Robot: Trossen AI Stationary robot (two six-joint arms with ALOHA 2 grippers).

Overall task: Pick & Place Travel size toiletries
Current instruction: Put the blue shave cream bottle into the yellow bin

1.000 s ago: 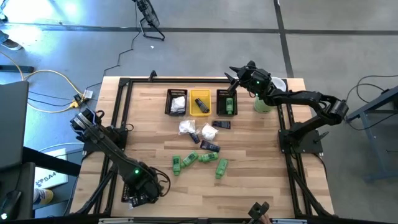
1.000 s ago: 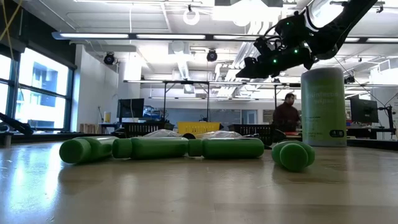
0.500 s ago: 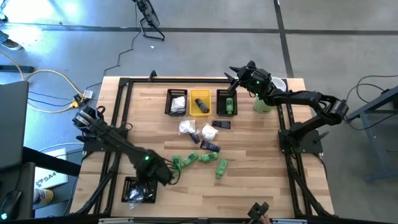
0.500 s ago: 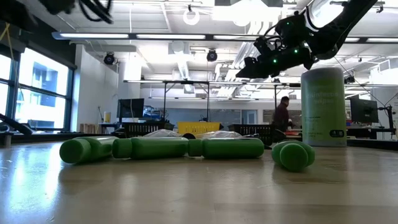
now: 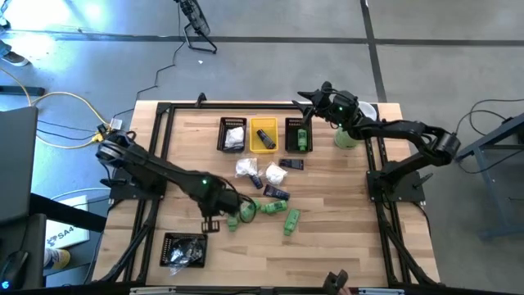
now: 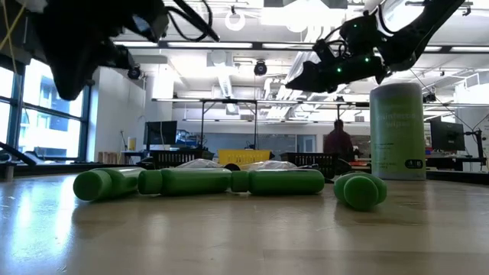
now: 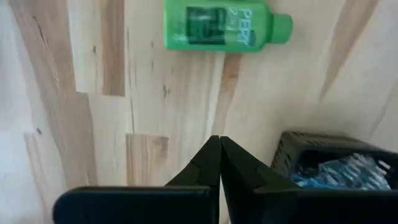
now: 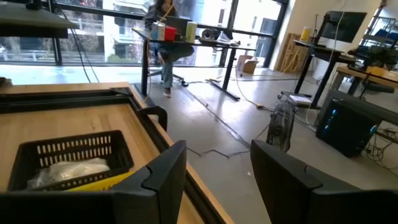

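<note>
Currently the left gripper is clenched shut on nothing, tips meeting in the wrist view, hovering over the table just beside the leftmost green bottle.

Green bottles: four in a loose cluster at mid-table.
- The leftmost lies roughly along the table's depth.
- Two middle ones run near the table's width, almost end to end.
- The rightmost is tilted toward the depth axis.
- In the low view three lie broadside in a row; the fourth points end-on at the camera.
- The left wrist view shows one bottle flat, cap toward the dark bin side.

White packets and dark tubes sit between the cluster and the bin row.

Bins along the far edge: black with a white packet, yellow, black with a green bottle. One more black bin sits near the front-left corner, a clear plastic bag in it.

Right gripper is over the far edge just behind the right-hand black bin, fingers spread, nothing between them. The pale-green cylinder stands just right of the bins.

Open room: bare wood right of the cluster and along the front edge; the left strip is crossed by the left arm.
</note>
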